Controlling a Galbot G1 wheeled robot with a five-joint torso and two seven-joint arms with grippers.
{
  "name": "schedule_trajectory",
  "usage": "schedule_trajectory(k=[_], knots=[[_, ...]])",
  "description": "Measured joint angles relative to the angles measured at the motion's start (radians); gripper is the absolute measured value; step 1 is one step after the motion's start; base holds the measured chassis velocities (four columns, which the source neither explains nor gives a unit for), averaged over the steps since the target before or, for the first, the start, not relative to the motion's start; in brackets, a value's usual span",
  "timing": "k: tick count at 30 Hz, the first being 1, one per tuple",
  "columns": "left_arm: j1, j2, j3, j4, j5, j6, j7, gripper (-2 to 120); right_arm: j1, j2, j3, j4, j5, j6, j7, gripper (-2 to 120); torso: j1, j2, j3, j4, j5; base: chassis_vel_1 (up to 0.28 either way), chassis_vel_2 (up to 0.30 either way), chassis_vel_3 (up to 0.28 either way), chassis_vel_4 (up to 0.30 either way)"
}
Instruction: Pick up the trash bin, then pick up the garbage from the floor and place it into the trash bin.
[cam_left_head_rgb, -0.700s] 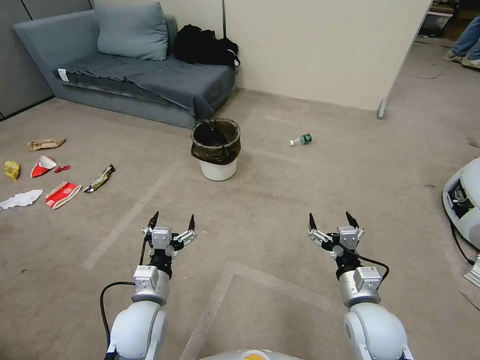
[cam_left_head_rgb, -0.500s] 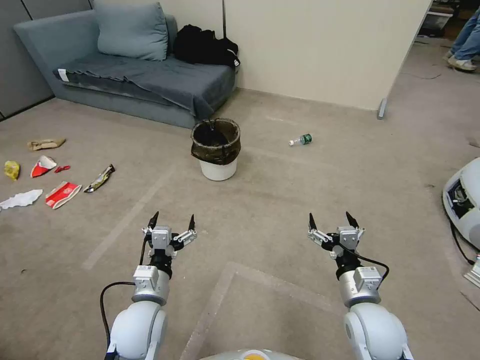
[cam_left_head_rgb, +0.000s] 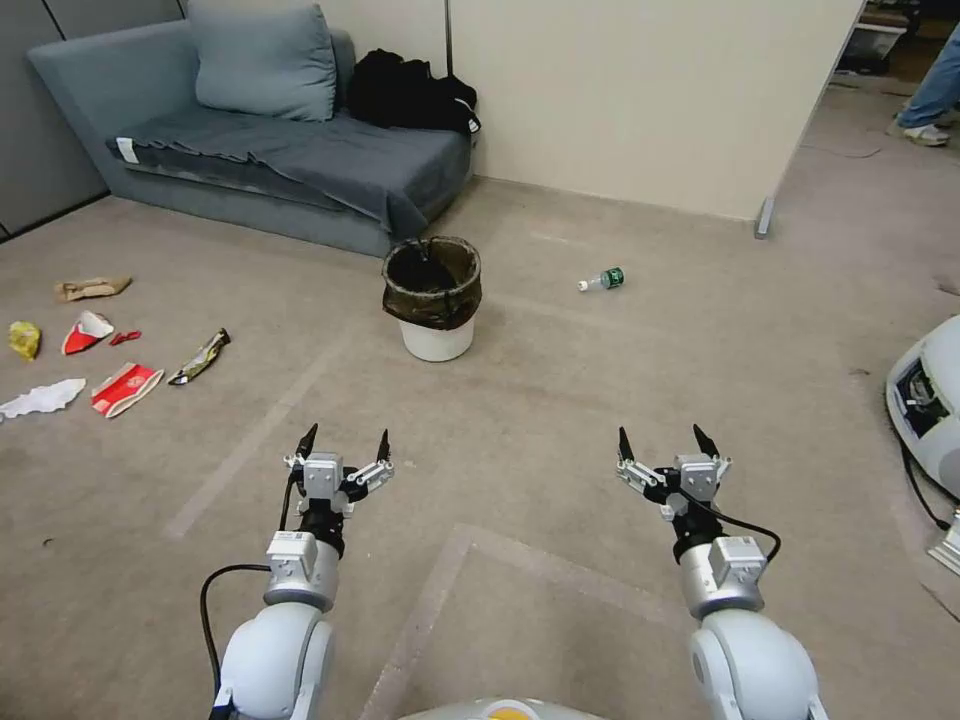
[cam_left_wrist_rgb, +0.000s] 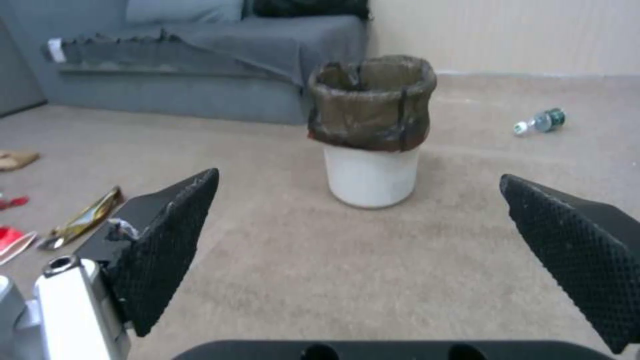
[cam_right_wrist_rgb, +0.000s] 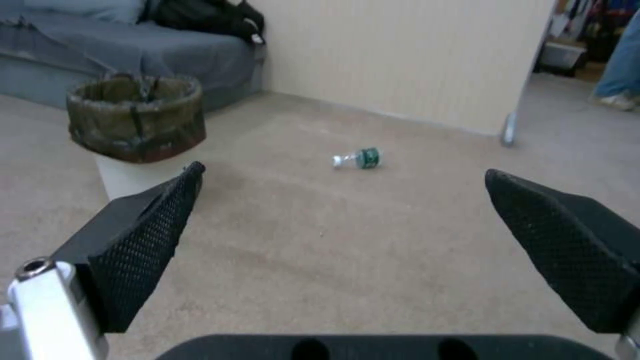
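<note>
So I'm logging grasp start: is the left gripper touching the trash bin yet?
Apart. In the head view, bare carpet lies between the open left gripper and the trash bin, which stands well ahead of it.

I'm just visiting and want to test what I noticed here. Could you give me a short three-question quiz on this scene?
1. True or false: the trash bin stands upright on the carpet, with nothing gripping it.
2. Multiple choice: where does the green-labelled bottle lie? A) inside the bin B) on the sofa C) on the floor, on the robot's right of the bin.
3. Fill in: the left hand and the right hand are both ____, hovering short of the bin.

Key
1. True.
2. C; it lies on its side, apart from the bin. The red-and-white cup and other litter lie far to the left.
3. Open, holding nothing.
</note>
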Motion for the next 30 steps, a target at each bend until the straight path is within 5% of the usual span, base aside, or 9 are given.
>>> schedule_trajectory(k=[9,15,30], knots=[[0.089,0.003,0.084,-0.236,0.028,0.269,-0.146,100,-0.216,0.067,-0.023,0.268,-0.102,0.027,0.047,100,0.000,0.000,0.000,-0.0003,-0.0004,0.000,0.000,0.000,0.000],[0.137,0.005,0.133,-0.360,0.040,0.404,-0.233,100,-0.228,0.070,-0.033,0.278,-0.077,0.083,0.047,100,0.000,0.000,0.000,0.0003,0.0004,0.000,0.000,0.000,0.000],[0.155,0.004,0.134,-0.377,0.059,0.401,-0.278,100,-0.220,0.071,-0.028,0.264,-0.068,0.086,0.031,100,0.000,0.000,0.000,0.0002,0.0001,0.000,0.000,0.000,0.000]])
